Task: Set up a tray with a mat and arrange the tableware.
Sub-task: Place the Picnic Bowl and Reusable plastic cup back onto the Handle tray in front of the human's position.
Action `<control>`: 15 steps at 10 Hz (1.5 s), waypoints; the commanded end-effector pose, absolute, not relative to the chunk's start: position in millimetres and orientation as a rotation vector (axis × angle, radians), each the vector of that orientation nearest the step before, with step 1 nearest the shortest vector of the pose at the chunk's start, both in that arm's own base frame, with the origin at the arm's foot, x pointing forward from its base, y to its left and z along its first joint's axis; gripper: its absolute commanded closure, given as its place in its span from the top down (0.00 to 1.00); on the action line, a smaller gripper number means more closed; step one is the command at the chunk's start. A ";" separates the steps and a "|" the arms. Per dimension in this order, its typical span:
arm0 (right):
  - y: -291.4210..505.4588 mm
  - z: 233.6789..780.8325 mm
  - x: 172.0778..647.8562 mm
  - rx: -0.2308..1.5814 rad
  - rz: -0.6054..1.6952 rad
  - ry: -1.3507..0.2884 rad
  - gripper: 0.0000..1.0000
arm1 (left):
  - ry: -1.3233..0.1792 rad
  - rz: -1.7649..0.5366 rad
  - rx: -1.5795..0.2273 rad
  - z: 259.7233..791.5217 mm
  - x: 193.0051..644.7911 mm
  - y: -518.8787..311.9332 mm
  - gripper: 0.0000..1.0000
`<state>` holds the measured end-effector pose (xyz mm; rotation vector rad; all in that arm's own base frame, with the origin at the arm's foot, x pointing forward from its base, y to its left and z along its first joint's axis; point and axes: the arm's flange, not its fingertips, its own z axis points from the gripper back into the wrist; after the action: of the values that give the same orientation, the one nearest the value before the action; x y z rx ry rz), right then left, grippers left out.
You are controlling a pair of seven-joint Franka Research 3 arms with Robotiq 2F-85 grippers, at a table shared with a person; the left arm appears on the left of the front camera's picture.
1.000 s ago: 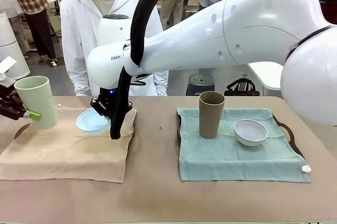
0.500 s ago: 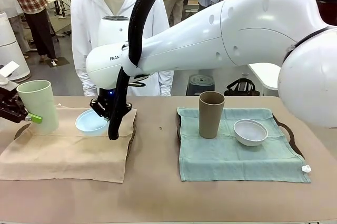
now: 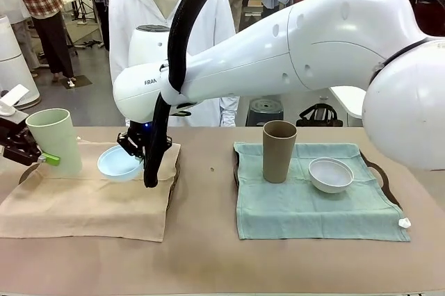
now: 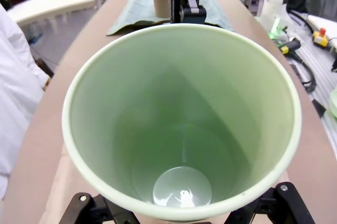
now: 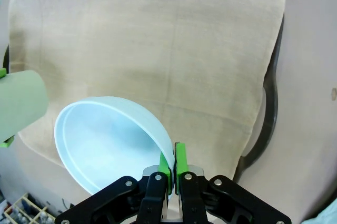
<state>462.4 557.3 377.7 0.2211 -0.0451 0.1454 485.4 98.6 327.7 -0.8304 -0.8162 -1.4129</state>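
Note:
My left gripper (image 3: 33,151) is shut on the pale green cup (image 3: 54,141), which stands slightly tilted at the far left corner of the beige mat (image 3: 90,202). In the left wrist view the cup's empty inside (image 4: 181,124) faces the camera. My right gripper (image 3: 139,146) reaches across the table and is shut on the rim of the light blue bowl (image 3: 118,162), tilted just above the mat's far edge. The green pads (image 5: 180,156) pinch the bowl's wall (image 5: 105,140) over the mat (image 5: 158,50). The brown cup (image 3: 279,150) and white bowl (image 3: 331,174) stand on the teal mat (image 3: 313,206).
A dark tray rim (image 3: 174,169) shows under the beige mat, and another tray's handle (image 3: 379,171) beside the teal mat. A person in a white hoodie (image 3: 170,11) stands at the far side. The large white right arm (image 3: 313,46) spans the middle.
The green cup has shifted slightly right and down with my left gripper. The blue bowl has moved a little left and lower. The person has stepped to the right.

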 end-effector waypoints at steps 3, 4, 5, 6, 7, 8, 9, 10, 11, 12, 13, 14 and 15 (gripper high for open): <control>553.9 354.8 467.8 0.228 0.160 -0.035 0.04 | -0.891 -1.490 -0.796 305.2 493.0 86.1 0.84; 555.7 350.1 470.1 0.227 0.159 -0.027 0.04 | -0.881 -1.489 -0.796 301.7 494.1 85.3 0.84; 555.5 345.1 473.9 0.229 0.157 -0.022 0.04 | -0.876 -1.485 -0.798 297.7 496.3 84.7 0.84; 556.7 339.6 477.5 0.229 0.156 -0.010 0.04 | -0.864 -1.478 -0.804 293.9 498.2 85.2 0.84; 558.1 335.4 480.3 0.229 0.155 0.002 0.04 | -0.844 -1.466 -0.808 290.0 501.1 86.2 0.84; 559.3 331.4 481.6 0.225 0.156 0.011 0.04 | -0.826 -1.460 -0.816 286.6 503.1 87.6 0.84; 560.0 329.9 483.4 0.225 0.154 0.014 0.04 | -0.821 -1.459 -0.819 285.8 505.1 89.1 0.84; 559.7 329.7 483.3 0.224 0.155 0.014 0.04 | -0.817 -1.461 -0.816 284.0 505.3 89.7 0.84; 559.5 329.9 483.1 0.222 0.163 0.017 0.33 | -0.817 -1.462 -0.817 284.4 505.2 89.4 1.00; 558.5 331.3 481.5 0.205 0.167 0.020 0.64 | -0.816 -1.463 -0.814 285.7 504.4 90.1 1.00; 555.8 336.8 480.7 0.173 0.154 0.012 0.93 | -0.808 -1.458 -0.801 289.3 505.0 92.8 1.00; 551.1 344.8 477.2 0.138 0.157 0.008 0.84 | -0.787 -1.434 -0.783 291.1 505.2 97.5 1.00; 546.1 356.0 472.0 0.124 0.164 -0.010 1.00 | -0.775 -1.416 -0.772 293.8 506.4 104.1 1.00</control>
<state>479.3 552.6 341.6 0.1715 0.0176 0.1523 505.6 98.4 286.8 -0.7952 -0.8077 -1.4398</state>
